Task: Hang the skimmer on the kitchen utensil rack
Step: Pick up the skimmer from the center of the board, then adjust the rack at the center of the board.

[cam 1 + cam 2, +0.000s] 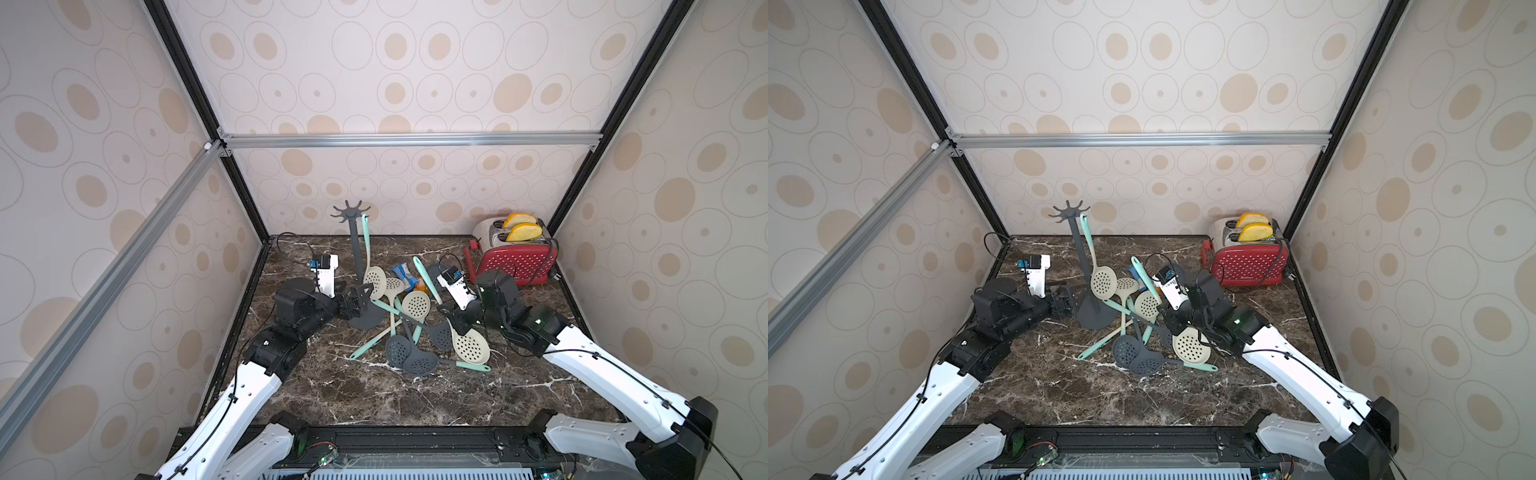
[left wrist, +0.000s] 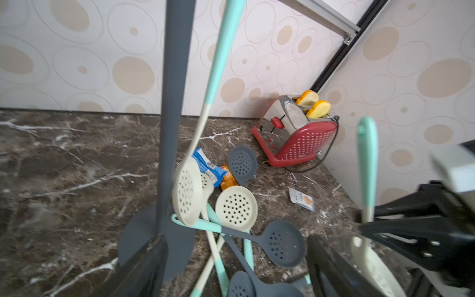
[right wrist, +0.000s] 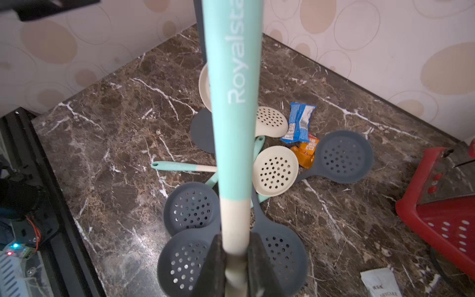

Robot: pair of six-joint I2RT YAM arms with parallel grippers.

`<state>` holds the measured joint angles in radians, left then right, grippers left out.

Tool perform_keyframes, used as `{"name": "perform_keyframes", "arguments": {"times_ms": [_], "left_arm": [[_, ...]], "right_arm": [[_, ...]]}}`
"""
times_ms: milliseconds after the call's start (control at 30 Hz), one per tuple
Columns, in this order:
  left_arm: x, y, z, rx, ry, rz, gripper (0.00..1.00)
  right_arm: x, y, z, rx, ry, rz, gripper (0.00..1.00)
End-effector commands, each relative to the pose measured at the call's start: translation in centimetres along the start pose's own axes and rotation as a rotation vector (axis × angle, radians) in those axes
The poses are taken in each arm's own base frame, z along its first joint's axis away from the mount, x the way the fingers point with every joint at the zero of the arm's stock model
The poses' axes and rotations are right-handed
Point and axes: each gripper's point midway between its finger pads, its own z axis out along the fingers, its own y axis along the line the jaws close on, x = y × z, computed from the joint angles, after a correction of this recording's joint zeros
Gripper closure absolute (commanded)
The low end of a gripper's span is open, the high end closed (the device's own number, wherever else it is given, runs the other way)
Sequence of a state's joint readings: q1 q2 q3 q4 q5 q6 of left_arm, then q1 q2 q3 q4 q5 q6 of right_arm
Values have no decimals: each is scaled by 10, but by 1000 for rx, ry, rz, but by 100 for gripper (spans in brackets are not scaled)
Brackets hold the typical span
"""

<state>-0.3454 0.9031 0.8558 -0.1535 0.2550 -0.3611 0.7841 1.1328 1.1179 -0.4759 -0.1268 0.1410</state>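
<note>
A: So, where is the skimmer [image 1: 471,347] sitting right now?
B: The right gripper [image 3: 234,257] is clamping it by the cream neck, near the perforated head; its 2 fingers [image 3: 213,262] are pressing on either side. The mint handle is pointing up and toward the back wall, tilted, and its tip is sitting well apart from the rack's hooks.
A: And the kitchen utensil rack [image 1: 355,253]?
B: It is standing upright on the marble table [image 1: 415,399], left of the held skimmer. 1 other cream skimmer [image 1: 375,276] is already hanging from a hook in its crown, head dangling beside the pole.
A: What is the left gripper [image 1: 360,301] doing?
B: It is hovering high beside the rack's pole with its jaws spread wide. In the left wrist view 1 finger [image 2: 144,267] is overlapping the base's rim; it is not touching, but well above it.
A: Anything else lying around?
B: A heap of loose skimmers [image 1: 419,365], dark grey and cream, is lying crossed between the 2 arms, right beside the base. A blue snack packet [image 1: 401,272] is lying behind them, and a red toaster [image 1: 515,259] is holding 2 bread slices [image 1: 519,226] in the back right corner.
</note>
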Motion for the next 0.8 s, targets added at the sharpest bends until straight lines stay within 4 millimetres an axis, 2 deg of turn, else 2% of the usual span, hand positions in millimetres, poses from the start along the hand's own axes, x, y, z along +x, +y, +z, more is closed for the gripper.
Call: {"name": "perform_keyframes", "arguments": {"times_ms": [0, 167, 400, 767], "left_arm": [[-30, 10, 8, -28, -108, 222, 13], [-42, 8, 39, 23, -155, 377, 15], [-63, 20, 62, 202, -241, 352, 27], [-53, 29, 88, 268, -192, 383, 37]], "right_arm": [[-25, 19, -23, -96, -66, -30, 100], [-46, 36, -37, -190, -115, -52, 100], [-56, 43, -50, -224, -154, -60, 100], [-56, 42, -57, -210, -143, -82, 100]]}}
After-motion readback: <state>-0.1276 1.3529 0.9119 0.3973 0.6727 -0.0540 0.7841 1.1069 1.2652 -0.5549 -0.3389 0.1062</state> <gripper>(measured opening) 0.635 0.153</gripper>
